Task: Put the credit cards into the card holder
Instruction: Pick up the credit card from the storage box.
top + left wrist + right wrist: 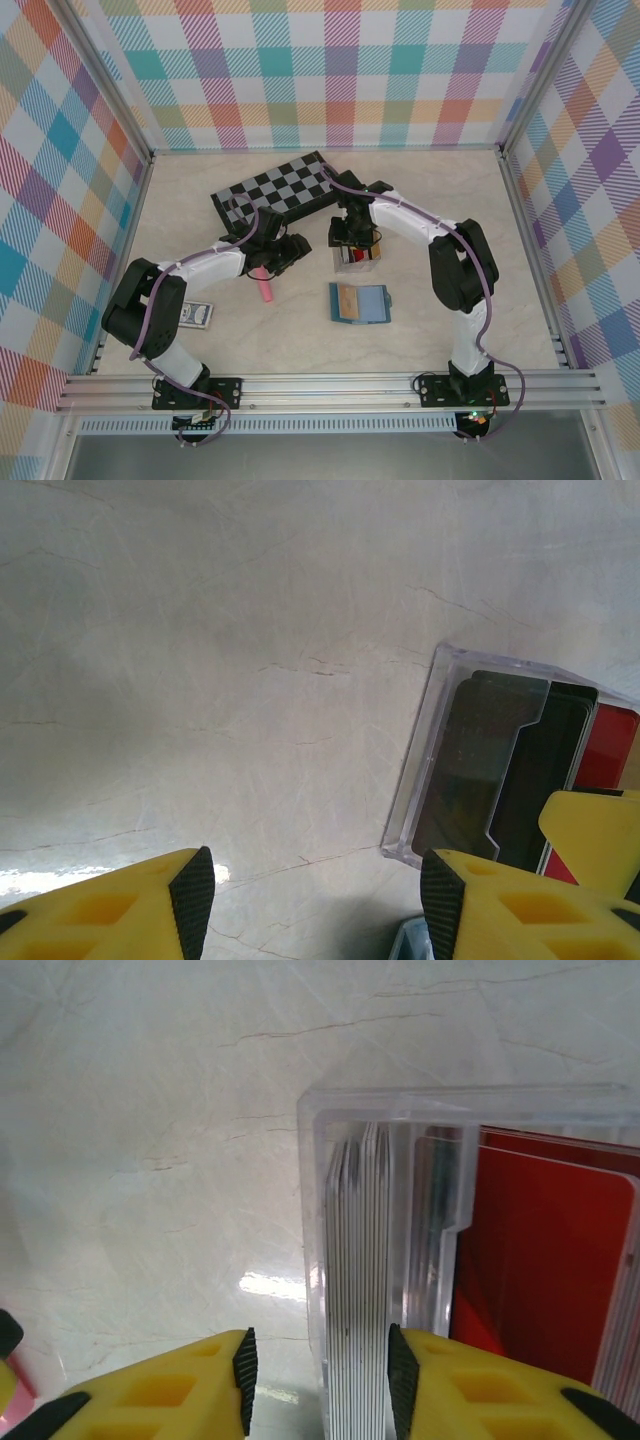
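Right pincer (322, 1378): seen partly open, set astride one end wall of a clear box (400, 1110). A gap is left between its left pad (245, 1370) and the wall. The right pad is seen at the box, but contact cannot be told. Nothing is gripped.
Between its pads: the clear wall, with a pack of thin striped edges behind it. Whether these are card edges or reflections cannot be told.
Credit cards (545, 1260): stood inside the clear box, just to the right of the right pincer's pads. A red one is seen face-on, and black ones are seen from the left wrist.
Left pincer (315, 895): held partly open above the bare desk (200, 660), with nothing between its pads.
Beside the left pincer: the clear box lies close to its right. A yellow finger of the right pincer is seen over the box's far side.
Card holder (362, 304): laid flat and open on the desk, near the right pincer on the arm-base side, apart from the clear box. A tan rectangle is shown on its left half.
Further out: a pink stick (266, 291) is seen near the left pincer, base-side. A chequered board (280, 190) lies beyond both pincers.
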Tool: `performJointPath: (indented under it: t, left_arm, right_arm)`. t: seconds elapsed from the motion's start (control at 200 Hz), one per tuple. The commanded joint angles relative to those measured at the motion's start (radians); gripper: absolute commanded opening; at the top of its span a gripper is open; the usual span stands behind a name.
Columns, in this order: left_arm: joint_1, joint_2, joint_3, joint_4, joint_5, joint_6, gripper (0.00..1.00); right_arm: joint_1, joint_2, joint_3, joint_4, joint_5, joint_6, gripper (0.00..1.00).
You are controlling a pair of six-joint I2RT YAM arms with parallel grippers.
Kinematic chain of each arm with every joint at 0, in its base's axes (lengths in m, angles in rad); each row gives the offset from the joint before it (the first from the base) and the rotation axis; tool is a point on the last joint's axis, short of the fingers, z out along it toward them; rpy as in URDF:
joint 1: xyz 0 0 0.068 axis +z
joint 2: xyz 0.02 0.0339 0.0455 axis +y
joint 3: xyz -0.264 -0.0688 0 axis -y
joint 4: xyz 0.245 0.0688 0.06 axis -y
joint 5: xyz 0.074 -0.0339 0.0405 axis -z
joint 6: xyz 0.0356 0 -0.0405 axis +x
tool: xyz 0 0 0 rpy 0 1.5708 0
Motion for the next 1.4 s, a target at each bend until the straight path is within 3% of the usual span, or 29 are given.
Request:
performJointPath:
  t: [0.0,0.31,0.53,1.02,1.395]
  left_arm:
    - [0.013,0.009,0.022,0.013,0.014,0.006,0.59]
    - [0.014,0.006,0.022,0.013,0.016,0.005,0.59]
    - [0.014,0.003,0.021,0.013,0.018,0.003,0.59]
    - [0.013,0.004,0.028,0.007,0.015,0.001,0.59]
    - [0.013,0.01,0.031,0.003,0.018,0.002,0.59]
  right_arm:
    - [0.007,-0.009,0.017,0.01,-0.051,-0.011,0.4]
    - [0.007,0.063,0.053,-0.01,-0.07,-0.004,0.52]
    - [0.008,0.071,0.075,-0.02,-0.083,-0.008,0.52]
    - [0.007,-0.004,0.054,0.002,-0.133,0.002,0.39]
    - [0.006,-0.007,0.054,-0.004,-0.135,0.004,0.23]
